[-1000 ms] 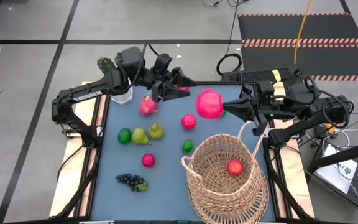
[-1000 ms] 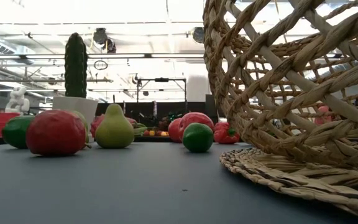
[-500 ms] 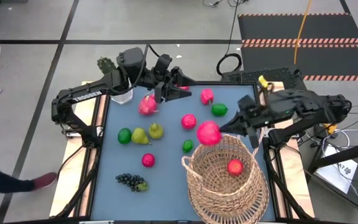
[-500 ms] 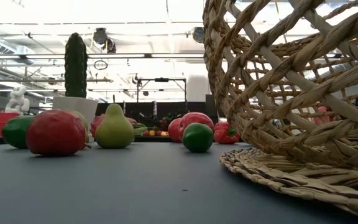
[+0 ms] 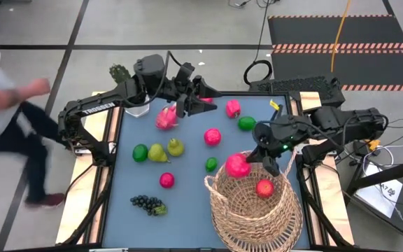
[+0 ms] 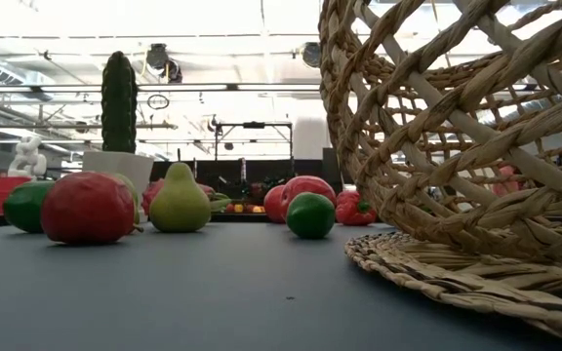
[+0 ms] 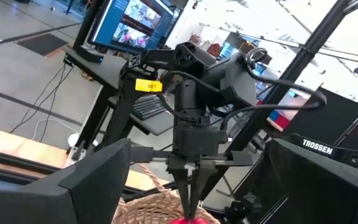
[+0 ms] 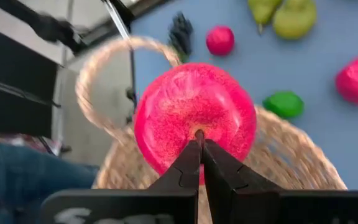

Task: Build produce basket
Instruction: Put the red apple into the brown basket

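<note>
The right hand (image 5: 249,159) has its fingers pinched tight on the stem of a big pink apple (image 5: 237,166), and the apple hangs just under the fingers, right over the far rim of the basket (image 5: 224,210). That is a tiny hold. I think the apple could slip off or swing, hit the rim, and roll away across the counter (image 5: 187,189). It could also bump the red apple (image 5: 264,187) already lying inside the basket. Farther back, more produce (image 5: 158,152) waits on the counter. The left hand (image 5: 196,92) hangs wide open and empty over the far edge, beside the dragon fruit (image 5: 166,117).
</note>
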